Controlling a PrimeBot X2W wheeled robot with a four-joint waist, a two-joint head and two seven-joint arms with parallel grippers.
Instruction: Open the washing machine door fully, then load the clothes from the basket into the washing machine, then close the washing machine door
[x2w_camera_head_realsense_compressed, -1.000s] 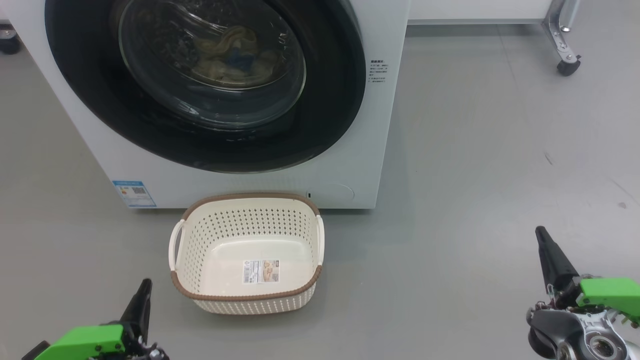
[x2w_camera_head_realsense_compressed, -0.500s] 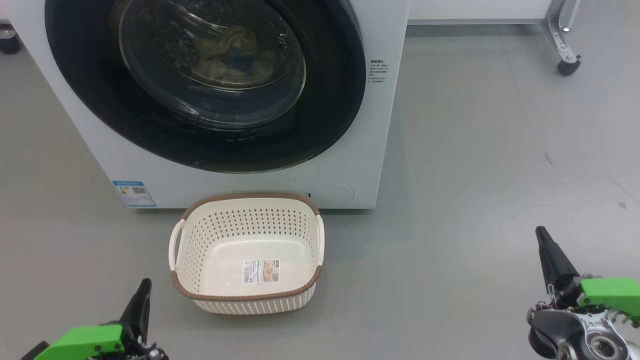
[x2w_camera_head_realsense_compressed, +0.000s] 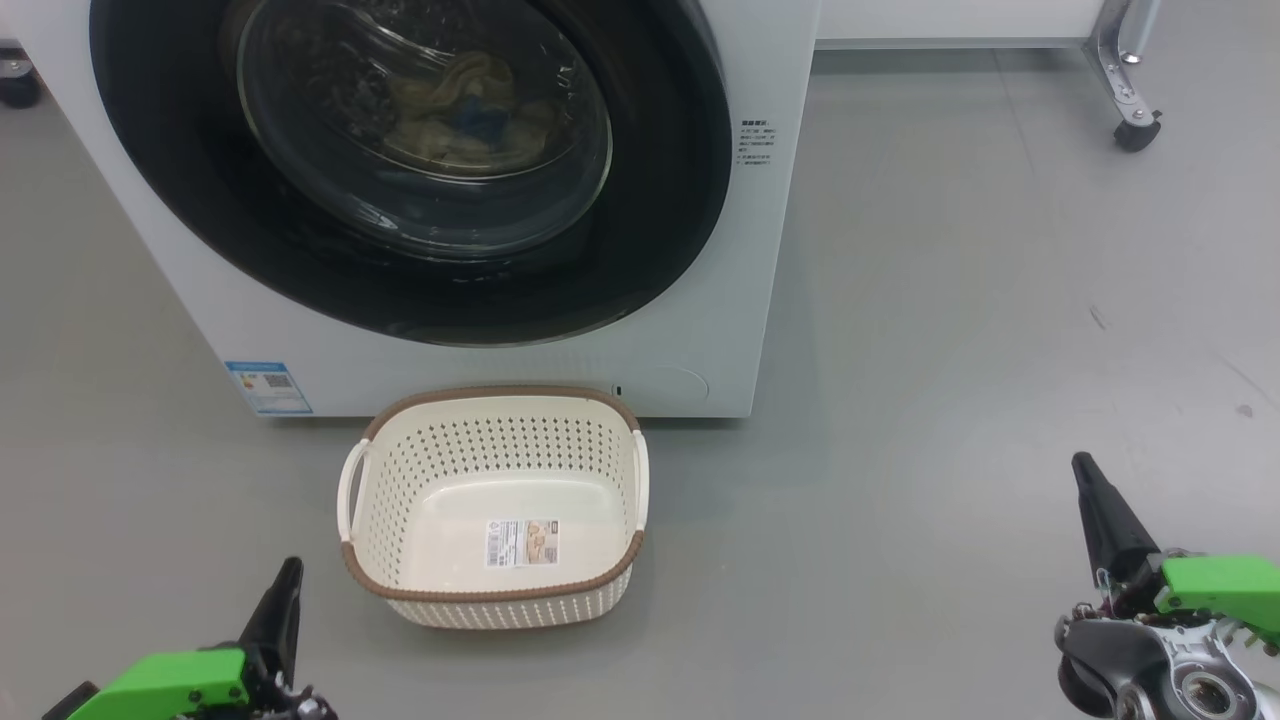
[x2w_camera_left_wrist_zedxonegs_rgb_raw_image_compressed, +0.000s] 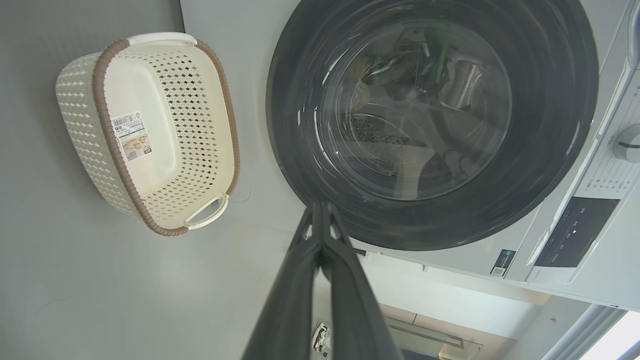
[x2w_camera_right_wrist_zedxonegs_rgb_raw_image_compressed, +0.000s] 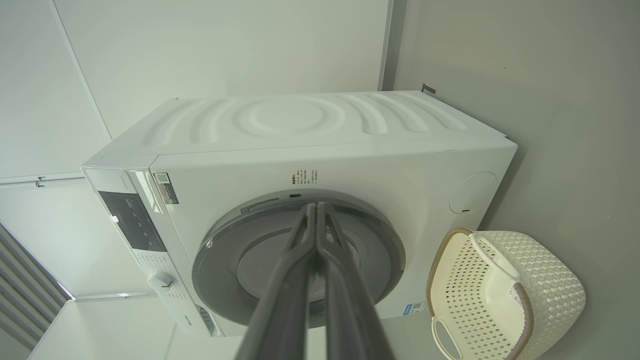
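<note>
Shows left gripper (x2w_camera_head_realsense_compressed: 290, 570) low at the floor's (x2w_camera_head_realsense_compressed: 950, 300) near-left corner, fingers pressed together, empty; basket (x2w_camera_head_realsense_compressed: 490, 392) mid-floor, just before the washing machine (x2w_camera_head_realsense_compressed: 760, 250); clothes (x2w_camera_head_realsense_compressed: 470, 100) behind the closed washing machine door (x2w_camera_head_realsense_compressed: 200, 200); right gripper (x2w_camera_head_realsense_compressed: 1081, 466) near-right, likewise pinched closed, empty

You are looking at a smooth grey floor (x2w_camera_head_realsense_compressed: 950, 300). The washing machine (x2w_camera_head_realsense_compressed: 770, 250) stands on it at the far left, and the basket (x2w_camera_head_realsense_compressed: 490, 600) sits upright on it just in front of the machine's base. At the far right, a metal leg's black caster (x2w_camera_head_realsense_compressed: 1137, 133) rests on the floor, well apart from both.
</note>
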